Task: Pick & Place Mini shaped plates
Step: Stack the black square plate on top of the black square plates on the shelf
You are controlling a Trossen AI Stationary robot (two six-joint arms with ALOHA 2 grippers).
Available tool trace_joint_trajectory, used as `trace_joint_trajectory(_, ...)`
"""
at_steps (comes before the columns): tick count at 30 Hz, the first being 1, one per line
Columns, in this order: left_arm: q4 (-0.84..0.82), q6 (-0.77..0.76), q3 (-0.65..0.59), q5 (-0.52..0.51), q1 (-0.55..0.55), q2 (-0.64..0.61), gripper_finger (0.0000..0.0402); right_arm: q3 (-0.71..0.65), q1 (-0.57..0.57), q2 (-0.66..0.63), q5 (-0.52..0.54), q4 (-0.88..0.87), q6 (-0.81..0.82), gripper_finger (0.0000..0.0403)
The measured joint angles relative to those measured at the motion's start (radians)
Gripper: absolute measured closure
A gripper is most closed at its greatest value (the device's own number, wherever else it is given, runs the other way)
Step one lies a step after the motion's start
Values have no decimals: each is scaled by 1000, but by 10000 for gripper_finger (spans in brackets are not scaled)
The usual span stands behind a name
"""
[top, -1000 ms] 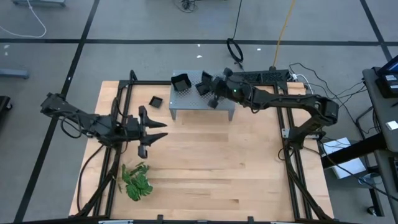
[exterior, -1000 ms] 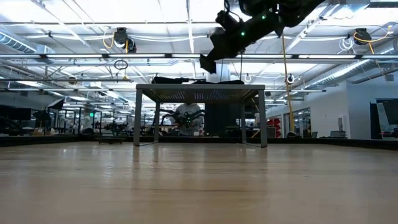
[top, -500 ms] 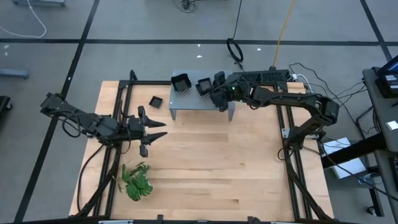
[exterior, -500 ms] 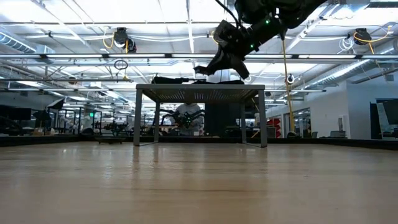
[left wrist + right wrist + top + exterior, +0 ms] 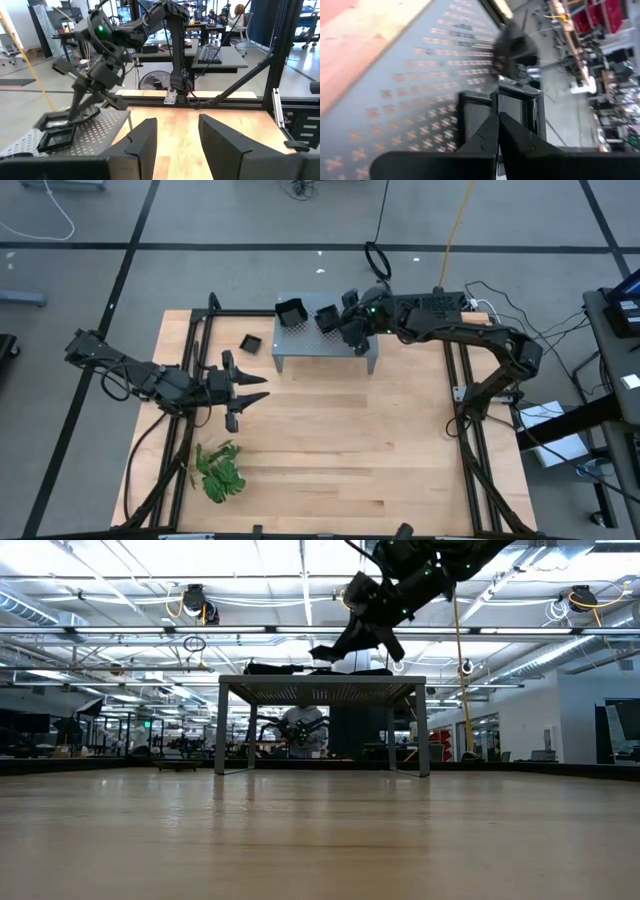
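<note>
Plates: square black plate (image 5: 327,317) on grey perforated stand (image 5: 310,346) at table's far side, second black plate (image 5: 291,311) on stand's left end, third plate (image 5: 251,342) on table (image 5: 350,460) just left of stand. Right gripper (image 5: 347,323) over stand beside square plate, fingers pressed shut, holding another black plate, tips at plate rim. Left gripper (image 5: 243,387) waits at left, partly open, empty. Risk, my guess: closed tips could nudge plate across perforated top or off edge. Green sprig (image 5: 219,469) near left corner.
</note>
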Motion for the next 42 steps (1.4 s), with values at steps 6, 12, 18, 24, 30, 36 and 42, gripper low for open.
trace_joint_trajectory(6, -1, 0, 0, 0, 0, 0, 254, 0, 3, -3, -6, 18, 14, 403)
trace_joint_trajectory(12, -6, 0, 0, -1, 0, 0, 254, -2, 3, 4, -7, 19, 47, 403)
trace_joint_trajectory(18, -6, 0, 0, -1, 0, 0, 254, -1, 3, 20, -8, 25, 114, 403)
trace_joint_trajectory(24, -6, 0, 0, -1, 0, 0, 254, -2, 3, 37, -6, 16, 114, 403)
trace_joint_trajectory(30, -11, 0, 0, -1, 0, 0, 254, -3, 3, 42, -4, 17, 106, 403)
trace_joint_trajectory(36, -13, 0, 0, -1, 0, 0, 254, -2, 3, 44, -4, 14, 108, 402)
trace_joint_trajectory(42, -13, 0, 0, -1, 0, 0, 254, -2, 3, 44, -4, 16, 111, 372)
